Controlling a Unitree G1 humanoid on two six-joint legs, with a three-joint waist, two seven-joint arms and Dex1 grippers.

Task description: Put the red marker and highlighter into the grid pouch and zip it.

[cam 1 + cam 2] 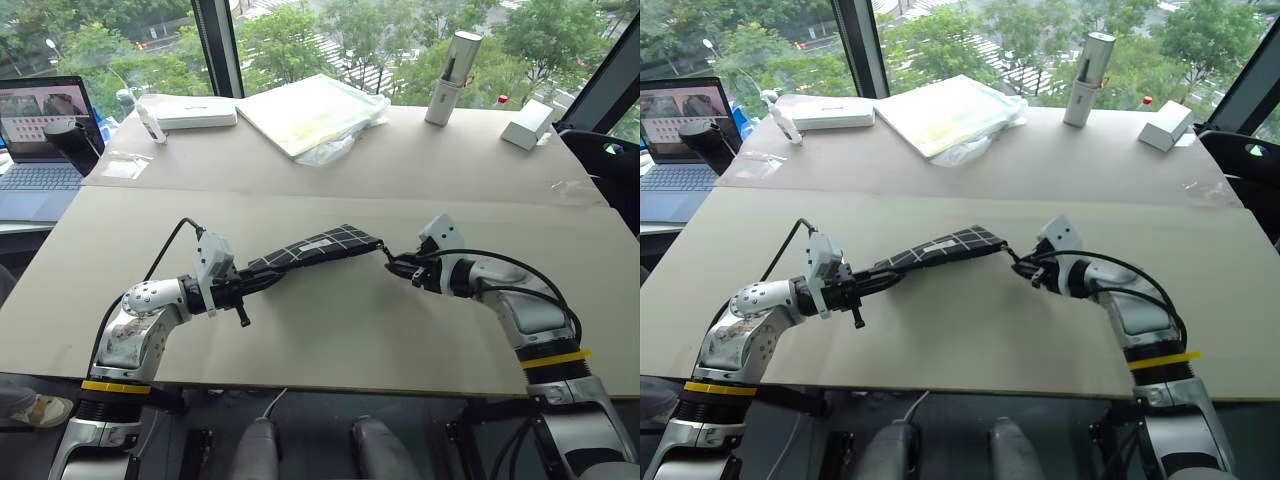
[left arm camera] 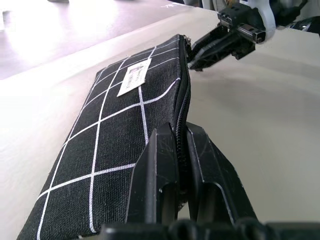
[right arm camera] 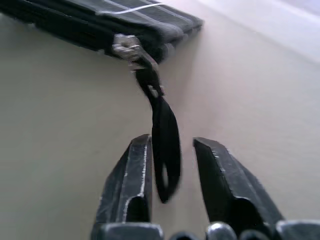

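Right fingers [image 3: 220, 175] astride zipper-pull cord [image 3: 165, 145]

Item: flat rectangular black fabric pouch with thin white grid lines [image 1: 318, 247]
Label: small white tag on the broad face [image 2: 134, 76]
Zipper: closed along the whole visible edge, metal slider at the far end [image 3: 127, 48]
Pull: black cord tab hanging from the slider [image 3: 165, 150], dangling loose
Pose: lifted off the tabletop, long axis roughly level, lowered slightly toward the slider end
Place: above the middle of the beige table
Contents: not visible
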